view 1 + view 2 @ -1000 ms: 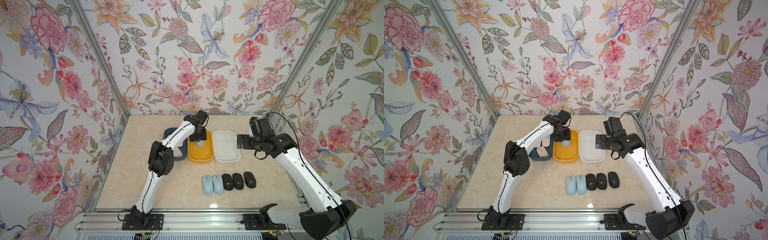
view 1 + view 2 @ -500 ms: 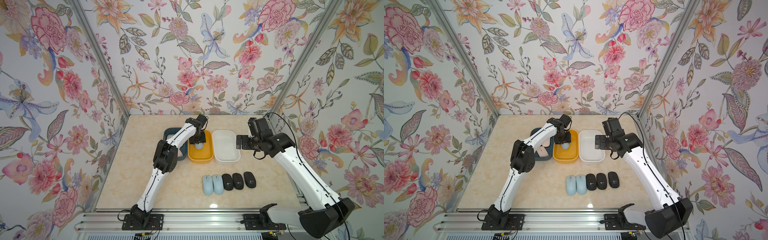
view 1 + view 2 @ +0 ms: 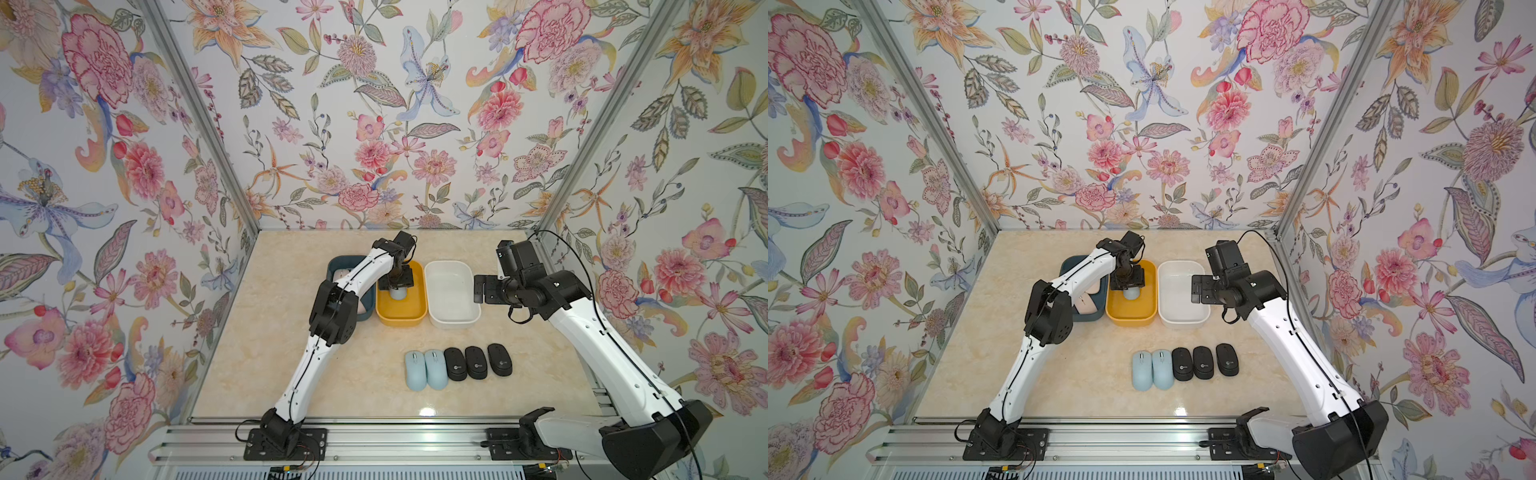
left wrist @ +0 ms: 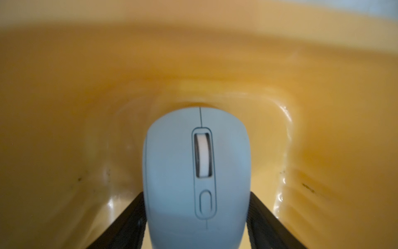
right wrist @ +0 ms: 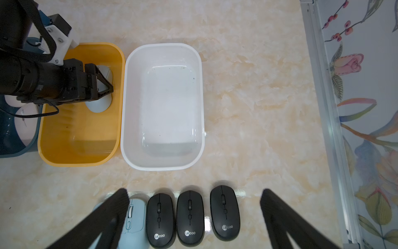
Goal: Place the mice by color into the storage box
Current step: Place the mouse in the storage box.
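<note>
Left fingers: one on each flank of the blue mouse, hard against it in the wrist view. No gap shows, so whether they grip or have let go cannot be told.
Blue mouse: belly down, low inside the yellow box, toward the box's back end. It looks to be resting on the floor and is the only mouse in there.
Step in hand: judged to be the release.
Doing it well: open fully before lifting so neither finger drags the shell. Rise straight up past the rim with no sideways sweep.
Risk: the smooth shell may cling to one finger and tip.
Right fingers: spread wide and holding nothing, above the row on the surface.
Row: two blue mice touching, with three black mice just beside them.
Other boxes: the white box is empty. The teal box holds pink mice, partly hidden by the left arm.
To come: probably the blue pair to yellow and the black ones to white.
</note>
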`<state>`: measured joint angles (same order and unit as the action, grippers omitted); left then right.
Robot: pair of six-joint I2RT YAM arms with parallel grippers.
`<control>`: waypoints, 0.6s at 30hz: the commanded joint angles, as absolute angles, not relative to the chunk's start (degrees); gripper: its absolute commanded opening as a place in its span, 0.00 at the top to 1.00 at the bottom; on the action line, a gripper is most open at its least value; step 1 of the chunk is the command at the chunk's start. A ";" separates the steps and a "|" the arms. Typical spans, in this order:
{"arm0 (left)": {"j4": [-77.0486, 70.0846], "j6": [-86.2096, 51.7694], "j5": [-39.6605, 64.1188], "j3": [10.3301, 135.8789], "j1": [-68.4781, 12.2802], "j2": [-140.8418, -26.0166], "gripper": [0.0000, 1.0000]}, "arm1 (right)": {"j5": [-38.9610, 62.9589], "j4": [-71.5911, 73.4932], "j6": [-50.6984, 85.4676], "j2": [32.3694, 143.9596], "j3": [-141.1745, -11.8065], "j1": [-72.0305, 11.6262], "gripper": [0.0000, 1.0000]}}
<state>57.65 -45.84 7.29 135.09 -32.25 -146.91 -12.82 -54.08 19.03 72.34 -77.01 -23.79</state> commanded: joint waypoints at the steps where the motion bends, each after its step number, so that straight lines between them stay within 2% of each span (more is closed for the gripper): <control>1: 57.40 -46.03 6.69 136.75 -31.80 -147.76 0.22 | -12.67 -53.02 18.62 71.32 -76.11 -23.49 0.01; 11: 58.43 -44.48 5.77 134.55 -34.16 -135.24 0.18 | -12.39 -51.90 17.66 69.91 -75.83 -23.37 0.01; 18: 59.71 -45.94 3.47 121.08 -38.77 -121.54 0.18 | -14.07 -53.07 14.80 70.48 -79.83 -22.61 0.01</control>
<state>57.34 -45.65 5.82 125.80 -36.16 -126.76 -12.56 -52.40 17.12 70.87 -76.62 -23.27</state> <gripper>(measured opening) 0.820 0.990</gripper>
